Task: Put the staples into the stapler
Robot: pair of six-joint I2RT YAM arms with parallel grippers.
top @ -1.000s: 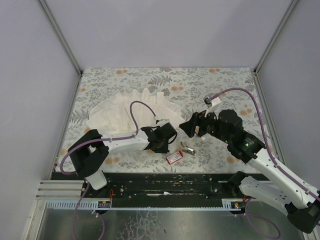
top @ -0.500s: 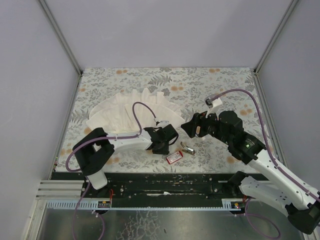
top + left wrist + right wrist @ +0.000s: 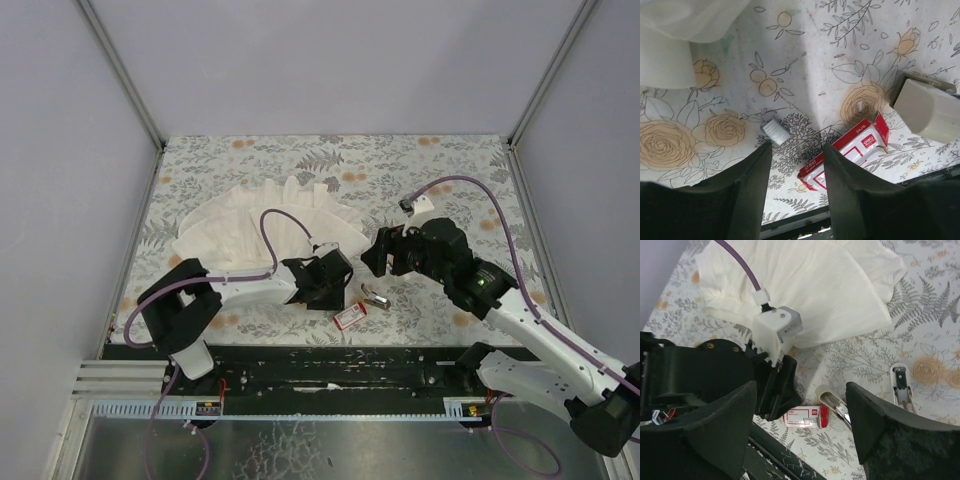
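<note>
Left gripper [image 3: 798, 150] is partly open and right gripper [image 3: 801, 390] gapes wide, both empty. The staples [image 3: 776, 132], seemingly that silvery strip, look light and brittle; pinch the long sides gently.

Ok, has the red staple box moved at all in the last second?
No. In the top view the red box lies at the same spot, just beyond the black rail that holds the arm bases.

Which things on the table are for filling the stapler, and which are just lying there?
For the job: small silvery-dark metal stapler; tiny silvery staple strip; little red box with white label.
Just lying about: big white pleated cloth.
</note>
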